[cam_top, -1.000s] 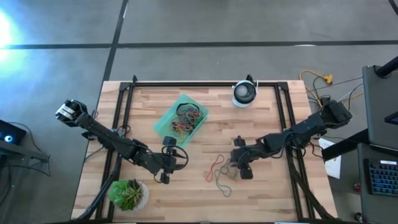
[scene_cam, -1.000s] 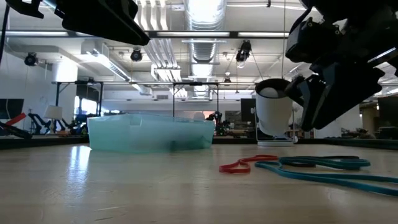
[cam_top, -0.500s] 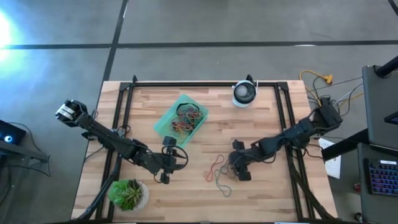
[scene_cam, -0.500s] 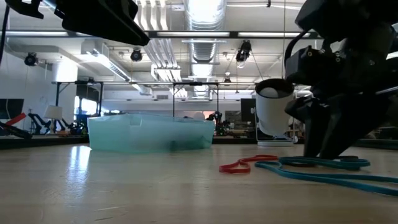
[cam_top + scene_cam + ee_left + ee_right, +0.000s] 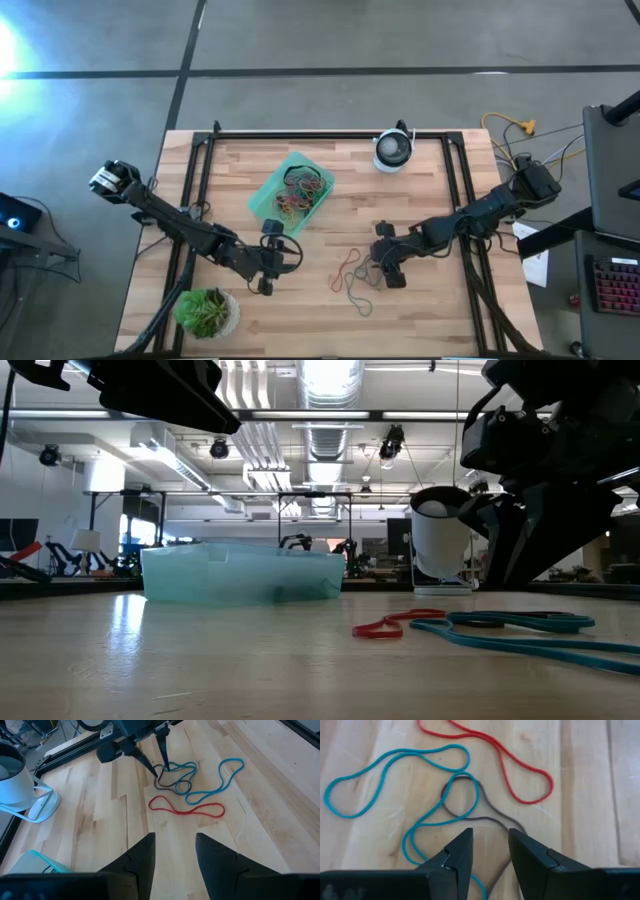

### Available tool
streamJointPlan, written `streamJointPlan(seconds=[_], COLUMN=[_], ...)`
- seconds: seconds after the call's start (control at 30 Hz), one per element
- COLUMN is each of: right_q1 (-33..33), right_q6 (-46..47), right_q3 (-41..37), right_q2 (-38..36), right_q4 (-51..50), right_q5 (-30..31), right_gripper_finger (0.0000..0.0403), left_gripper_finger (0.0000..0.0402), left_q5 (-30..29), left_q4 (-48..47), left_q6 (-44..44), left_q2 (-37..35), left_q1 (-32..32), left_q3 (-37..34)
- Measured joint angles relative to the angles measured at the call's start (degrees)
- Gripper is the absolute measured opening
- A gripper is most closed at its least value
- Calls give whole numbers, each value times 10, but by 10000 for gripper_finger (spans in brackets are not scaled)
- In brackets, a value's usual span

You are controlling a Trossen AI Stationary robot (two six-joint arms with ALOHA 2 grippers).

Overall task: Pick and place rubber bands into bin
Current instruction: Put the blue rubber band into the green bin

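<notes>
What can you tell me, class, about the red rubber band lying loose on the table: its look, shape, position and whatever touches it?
The red rubber band is a thin, floppy elastic loop, stretched into a long narrow wavy outline and lying flat on the pale wooden table. It sits loose outside the bin, beside a tangled teal band and grey band. It looks apart from both, though one end passes close to the teal one. The right gripper, jaws open, hangs by the grey band and is not touching the red one.
</notes>
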Motion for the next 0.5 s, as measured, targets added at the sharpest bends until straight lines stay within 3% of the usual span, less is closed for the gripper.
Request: streamJointPlan(seconds=[0.3,0.5], right_q1=[18,58], right_q6=[44,73], right_q3=[0,1], right_q2=[11,49], right_q4=[15,41], right_q5=[-59,-65], right_gripper_finger=[114,118], left_gripper_finger=[125,125], left_q5=[0,0], left_q4=[0,1], left_q6=[0,0], left_q2=[0,0], left_q1=[0,0], left_q3=[0,0])
